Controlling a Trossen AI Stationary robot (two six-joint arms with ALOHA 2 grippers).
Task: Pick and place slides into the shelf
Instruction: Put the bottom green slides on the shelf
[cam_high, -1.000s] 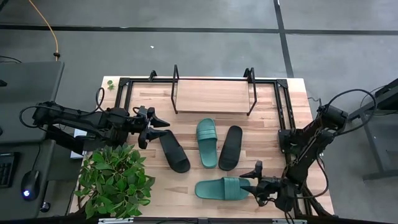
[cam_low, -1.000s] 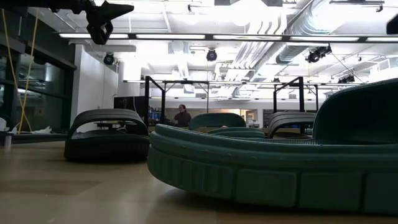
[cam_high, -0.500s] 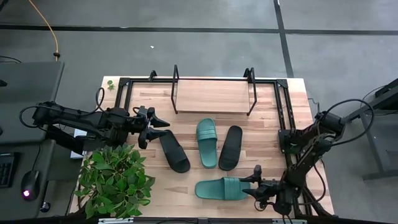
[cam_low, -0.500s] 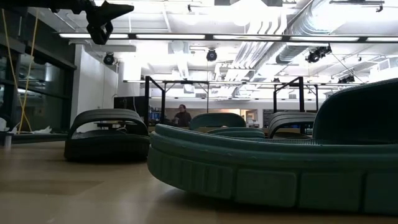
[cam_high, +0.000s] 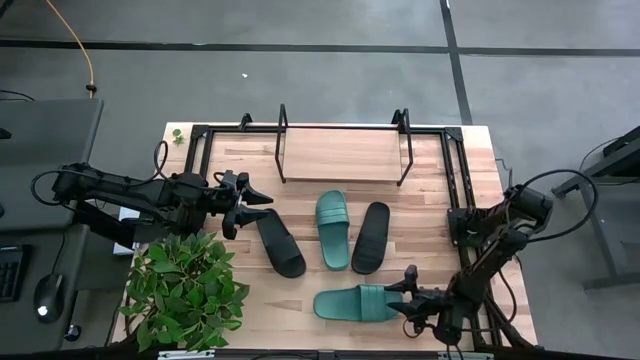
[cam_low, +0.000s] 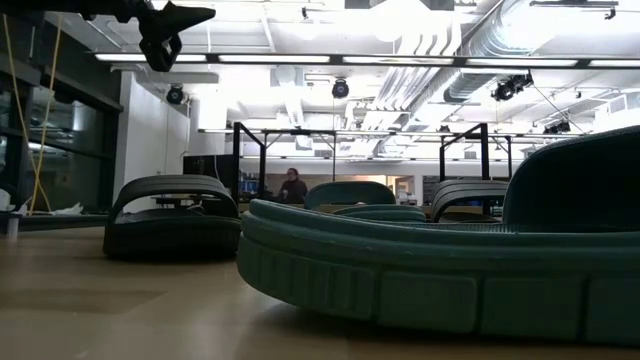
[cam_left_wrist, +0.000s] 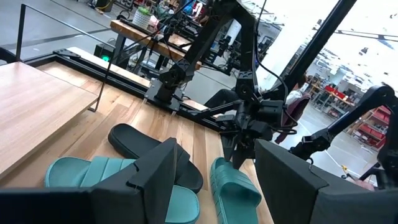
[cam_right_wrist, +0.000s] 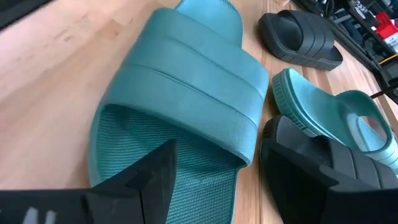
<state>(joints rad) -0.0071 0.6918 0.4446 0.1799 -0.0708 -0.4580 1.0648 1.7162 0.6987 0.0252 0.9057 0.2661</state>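
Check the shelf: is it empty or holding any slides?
Empty. The shelf board is bare in the high view; all four slides lie on the table in front of it.

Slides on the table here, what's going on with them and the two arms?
All four slides lie on the table and the shelf is empty. The right tool sits open at the end of the teal slide nearest the front edge, not gripping it. The left tool hovers open by the left black slide, holding nothing. The other teal slide and black slide lie untouched between them.
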